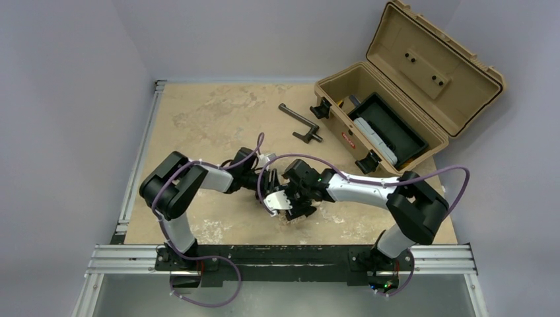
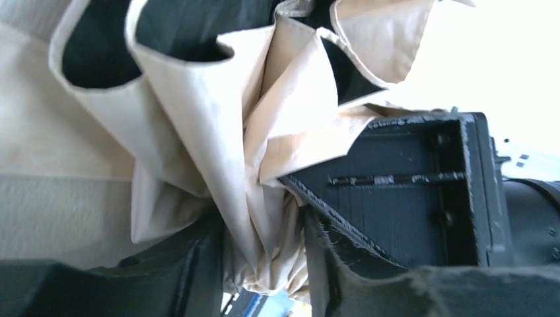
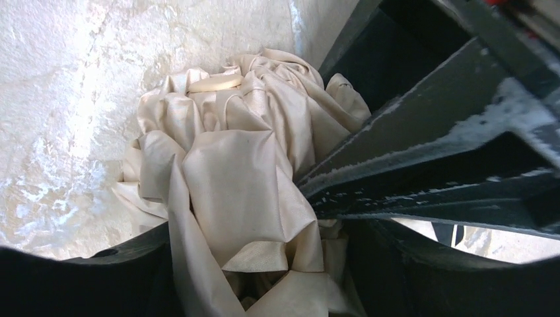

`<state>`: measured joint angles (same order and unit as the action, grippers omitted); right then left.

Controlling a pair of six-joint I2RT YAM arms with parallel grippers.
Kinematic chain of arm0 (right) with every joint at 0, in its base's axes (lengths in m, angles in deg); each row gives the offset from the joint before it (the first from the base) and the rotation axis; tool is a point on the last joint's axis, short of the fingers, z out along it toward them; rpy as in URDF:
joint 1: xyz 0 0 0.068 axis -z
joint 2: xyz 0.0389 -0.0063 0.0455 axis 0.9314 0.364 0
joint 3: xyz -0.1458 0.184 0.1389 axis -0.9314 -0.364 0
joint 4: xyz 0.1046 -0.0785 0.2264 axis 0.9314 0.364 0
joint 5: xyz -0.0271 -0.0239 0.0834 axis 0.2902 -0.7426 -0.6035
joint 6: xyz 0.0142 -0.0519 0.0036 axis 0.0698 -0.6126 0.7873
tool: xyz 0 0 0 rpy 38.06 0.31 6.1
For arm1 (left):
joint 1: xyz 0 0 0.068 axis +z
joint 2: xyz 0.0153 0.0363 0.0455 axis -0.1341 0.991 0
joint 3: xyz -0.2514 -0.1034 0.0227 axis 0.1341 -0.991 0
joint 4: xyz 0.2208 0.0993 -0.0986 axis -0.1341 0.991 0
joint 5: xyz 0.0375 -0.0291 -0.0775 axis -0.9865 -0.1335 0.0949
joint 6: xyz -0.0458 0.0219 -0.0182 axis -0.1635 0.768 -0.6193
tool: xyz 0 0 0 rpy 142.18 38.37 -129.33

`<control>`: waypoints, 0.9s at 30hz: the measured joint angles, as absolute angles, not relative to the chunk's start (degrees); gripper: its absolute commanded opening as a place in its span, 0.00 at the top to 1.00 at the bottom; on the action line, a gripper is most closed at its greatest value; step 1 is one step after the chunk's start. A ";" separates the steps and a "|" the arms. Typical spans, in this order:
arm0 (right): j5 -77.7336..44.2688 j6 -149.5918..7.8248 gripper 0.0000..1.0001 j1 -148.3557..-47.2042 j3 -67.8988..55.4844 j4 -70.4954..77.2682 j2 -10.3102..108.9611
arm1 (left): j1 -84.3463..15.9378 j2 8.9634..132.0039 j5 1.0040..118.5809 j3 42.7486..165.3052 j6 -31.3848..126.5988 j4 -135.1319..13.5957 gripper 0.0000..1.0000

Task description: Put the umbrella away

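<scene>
The umbrella [image 2: 218, 125] is a bunch of crumpled beige fabric with black lining, held between both grippers over the near middle of the table. In the top view the arms hide nearly all of it. My left gripper [image 1: 280, 200] [image 2: 264, 264] stands open, and a gathered fold hangs loosely between its fingers. My right gripper [image 1: 296, 206] [image 3: 257, 277] faces it from the right. Its fingers are closing on the umbrella's bundled canopy [image 3: 231, 178], which touches both of them. The right gripper's black body [image 2: 409, 198] fills the right of the left wrist view.
A tan hard case [image 1: 338, 92] stands open at the back right, lid [image 1: 436, 66] tipped back, with a black tray [image 1: 389, 129] inside. A dark L-shaped bar [image 1: 298, 122] lies on the table left of the case. Walls close in the sides.
</scene>
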<state>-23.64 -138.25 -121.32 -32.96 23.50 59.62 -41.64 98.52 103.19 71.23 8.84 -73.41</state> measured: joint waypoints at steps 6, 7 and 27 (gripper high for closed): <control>-26.68 -137.73 0.47 -120.01 -32.78 21.77 60.43 | -39.21 93.95 102.95 66.99 4.49 -76.31 0.45; -27.11 -137.75 0.47 -119.85 -32.76 21.29 60.43 | -38.84 92.96 102.56 66.38 4.23 -76.40 0.44; -32.71 -135.46 0.56 -117.49 -26.60 19.70 66.52 | -36.46 28.01 74.12 46.60 17.93 -56.14 0.39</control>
